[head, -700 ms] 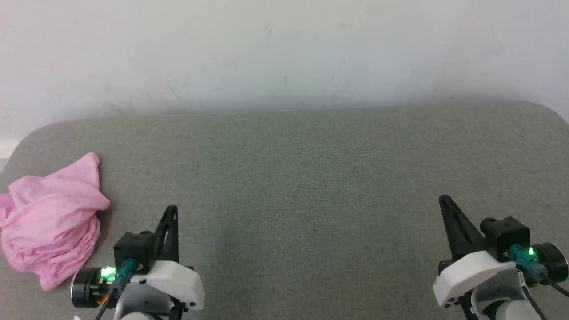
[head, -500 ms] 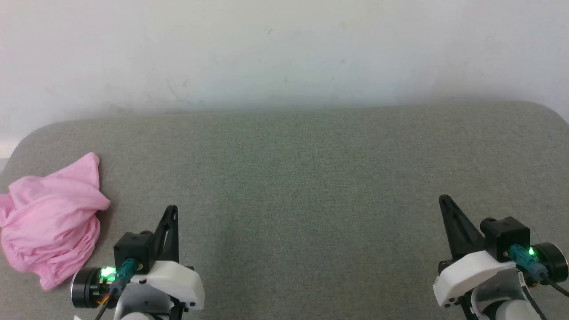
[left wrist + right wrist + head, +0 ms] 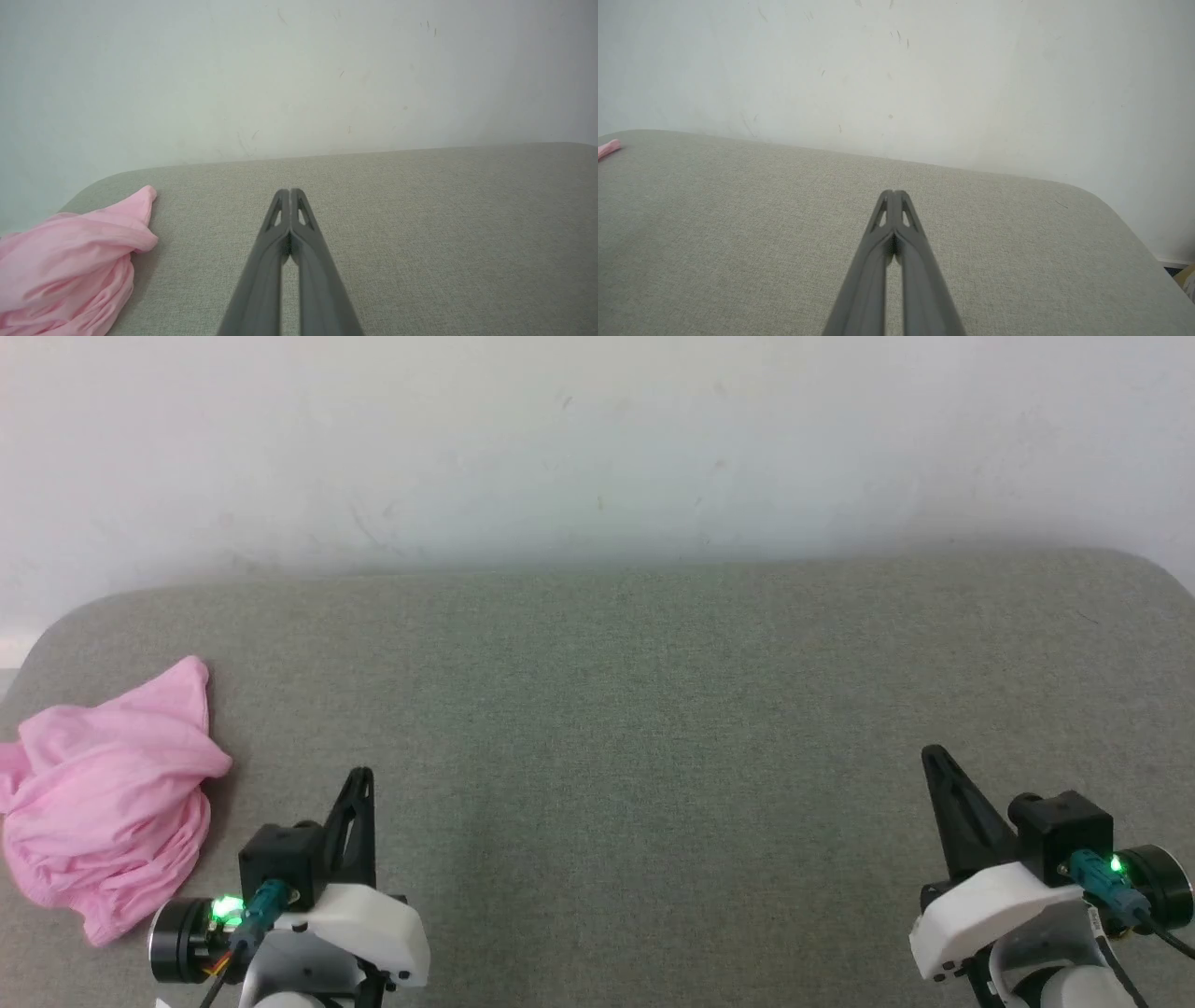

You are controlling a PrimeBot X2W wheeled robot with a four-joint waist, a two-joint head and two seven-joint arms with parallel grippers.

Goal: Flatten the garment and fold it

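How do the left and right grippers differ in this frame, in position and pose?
The left gripper is close beside the crumpled pink garment, not touching it; the right gripper is far from it, across the grey padded surface. The left gripper's fingers point almost straight up the head view, while the right gripper's lean clearly toward the left one. Both are shut and hold nothing.

BODY | left gripper: you have two long dark tapering fingers with small triangular cut-outs near the tips | left wrist shell: white, rounded, small dark screws at its edge | on it: black camera block, teal plug, green light, black round cap | right gripper: same build, white shell, thin black cable
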